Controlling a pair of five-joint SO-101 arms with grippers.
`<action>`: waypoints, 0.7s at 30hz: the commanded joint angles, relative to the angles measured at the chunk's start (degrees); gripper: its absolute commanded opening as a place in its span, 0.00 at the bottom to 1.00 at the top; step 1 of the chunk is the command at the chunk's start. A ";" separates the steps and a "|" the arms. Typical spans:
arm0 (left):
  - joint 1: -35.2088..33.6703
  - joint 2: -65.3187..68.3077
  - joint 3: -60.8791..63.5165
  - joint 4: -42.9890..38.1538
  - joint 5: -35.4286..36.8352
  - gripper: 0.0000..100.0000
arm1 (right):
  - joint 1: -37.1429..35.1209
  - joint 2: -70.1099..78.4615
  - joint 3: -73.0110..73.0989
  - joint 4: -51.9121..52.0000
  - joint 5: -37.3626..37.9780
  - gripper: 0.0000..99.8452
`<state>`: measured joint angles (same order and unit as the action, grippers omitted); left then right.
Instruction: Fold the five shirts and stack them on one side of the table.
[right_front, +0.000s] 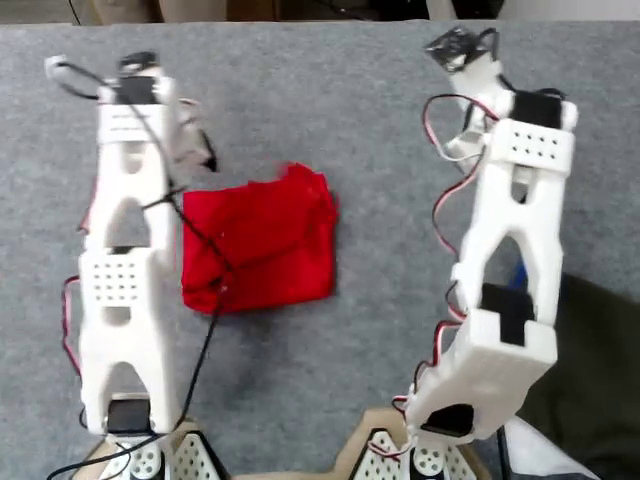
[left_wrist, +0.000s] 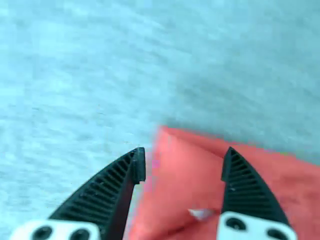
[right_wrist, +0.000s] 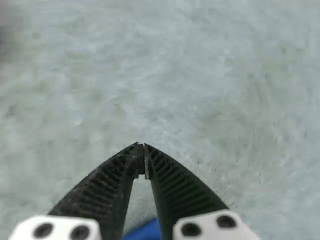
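item: red shirt (right_front: 262, 240), one folded bundle, flat on the grey tabletop (right_front: 350, 120), left of centre, just beside the left arm.

left gripper (left_wrist: 185, 162): released, jaws spread, one tip over a shirt corner, the other over bare tabletop just off the edge. holding nothing.

right gripper (right_wrist: 144, 160): clenched on nothing, over bare tabletop at the far right, well apart from the shirt.

also: dark cloth (right_front: 600, 370) at the right edge, kind not clear; black cable (right_front: 205, 245) from the left arm draped across the shirt.

hazards (judged): closing here may pinch only the top layer, and a lift or drag would then pull the fold open. the trailing cable could catch the cloth as the arm swings and slew the bundle.

orientation: near square, slightly longer side to side across the tabletop, a little skewed. a rumpled peak on the far edge points away from the arm bases. collar and hem ends cannot be told.
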<state>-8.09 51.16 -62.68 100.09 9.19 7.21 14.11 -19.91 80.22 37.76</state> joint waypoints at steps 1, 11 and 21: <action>-3.87 -5.32 -2.64 0.62 -1.32 0.25 | -6.20 -7.78 -3.12 4.13 2.29 0.01; -4.75 -4.70 -0.70 -0.26 12.40 0.10 | -23.69 0.31 -13.05 7.56 -5.71 0.01; -17.76 2.24 -2.37 -8.26 12.75 0.02 | -35.38 28.44 -51.30 21.71 -8.18 0.08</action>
<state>-19.08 53.63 -62.68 96.40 21.67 -24.35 37.14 -59.74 100.18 30.20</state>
